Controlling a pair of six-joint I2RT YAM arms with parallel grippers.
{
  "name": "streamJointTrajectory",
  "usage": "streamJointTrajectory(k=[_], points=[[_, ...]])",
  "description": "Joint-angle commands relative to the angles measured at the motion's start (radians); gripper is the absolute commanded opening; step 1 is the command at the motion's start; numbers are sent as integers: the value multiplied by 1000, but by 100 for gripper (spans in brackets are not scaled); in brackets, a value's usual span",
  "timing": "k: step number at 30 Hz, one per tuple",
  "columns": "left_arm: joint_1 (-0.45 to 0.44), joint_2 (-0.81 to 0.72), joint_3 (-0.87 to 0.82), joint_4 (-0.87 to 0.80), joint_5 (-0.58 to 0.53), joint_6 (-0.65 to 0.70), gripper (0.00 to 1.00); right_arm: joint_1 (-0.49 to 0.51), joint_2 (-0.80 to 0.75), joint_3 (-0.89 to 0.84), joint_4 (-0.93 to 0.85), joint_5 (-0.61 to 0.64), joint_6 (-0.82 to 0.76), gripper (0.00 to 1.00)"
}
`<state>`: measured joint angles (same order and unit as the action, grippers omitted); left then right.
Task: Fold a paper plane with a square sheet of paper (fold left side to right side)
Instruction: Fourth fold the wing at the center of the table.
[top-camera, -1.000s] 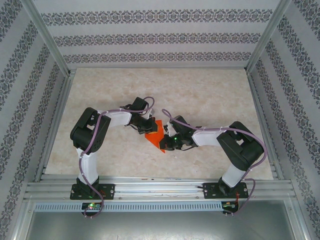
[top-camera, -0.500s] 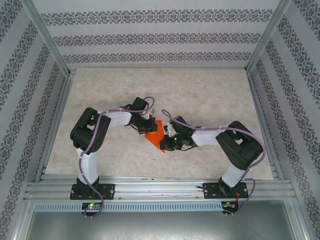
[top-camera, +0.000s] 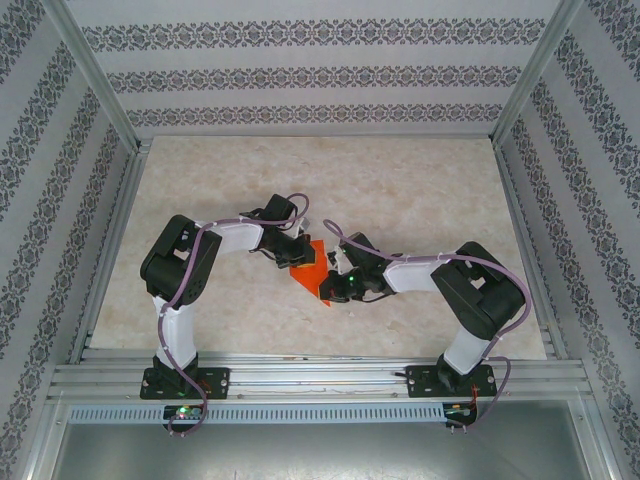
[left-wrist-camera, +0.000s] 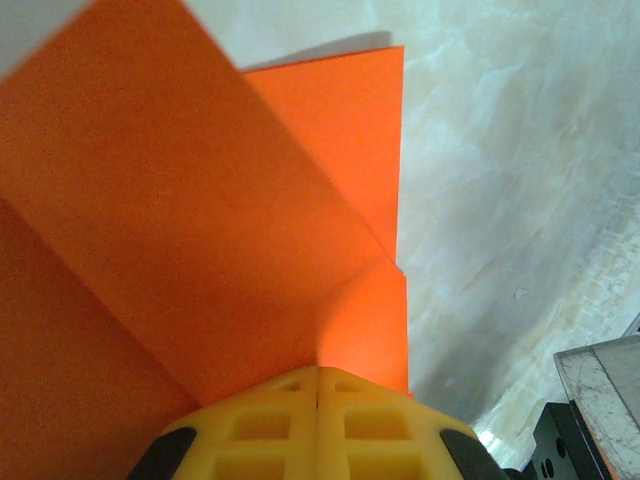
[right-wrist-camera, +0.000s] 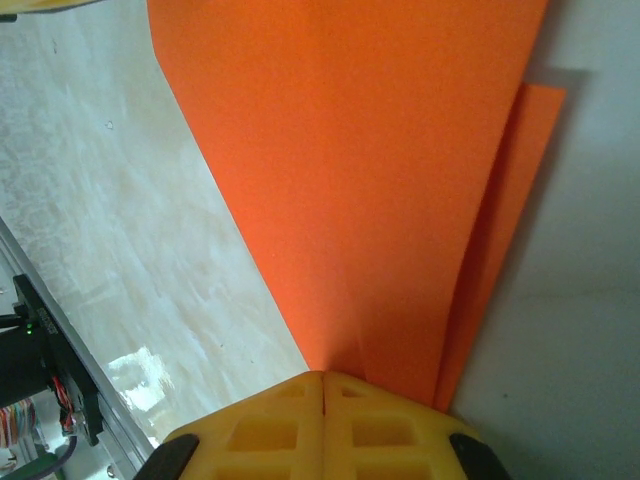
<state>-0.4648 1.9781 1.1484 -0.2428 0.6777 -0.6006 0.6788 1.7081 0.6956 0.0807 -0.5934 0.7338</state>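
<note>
Orange paper sheet (top-camera: 312, 270) pinched both ends
left gripper (left-wrist-camera: 318, 375) clamped on sheet's far-left; right gripper (right-wrist-camera: 323, 378) clamped near-right

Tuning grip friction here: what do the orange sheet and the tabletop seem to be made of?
The orange sheet looks like thin matte paper: it holds sharp straight creases. The tabletop looks like glossy marble-patterned laminate or stone: veining and glare show.

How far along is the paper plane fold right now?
Done: the orange sheet already carries folds, with overlapping layers and a diagonal flap in the left wrist view. In hand: the left gripper and right gripper are each shut on it from opposite sides. Left: no pointed dart with two wings shows yet, so more folds likely remain.
</note>
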Motion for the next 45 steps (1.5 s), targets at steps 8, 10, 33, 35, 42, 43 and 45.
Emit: streamJointTrajectory(k=[8, 10, 33, 35, 42, 43, 45], points=[[2, 38, 5, -104, -116, 32, 1, 27, -44, -118, -75, -39, 8, 0], [3, 39, 7, -104, -114, 33, 1, 27, -59, -137, -68, -42, 12, 0], [3, 27, -12, -66, -89, 13, 1, -77, -239, -3, -63, -60, -58, 0], [3, 24, -18, -58, -89, 9, 1, -68, -185, 24, -24, -55, -52, 0], [3, 36, -20, -51, -80, 0, 1, -64, -62, 87, 4, -37, -43, 0], [2, 36, -20, -50, -79, -1, 1, -65, -50, 92, -6, -36, -46, 0], [3, 35, -21, -49, -79, -3, 1, -63, -30, 96, -17, -34, -49, 0]])
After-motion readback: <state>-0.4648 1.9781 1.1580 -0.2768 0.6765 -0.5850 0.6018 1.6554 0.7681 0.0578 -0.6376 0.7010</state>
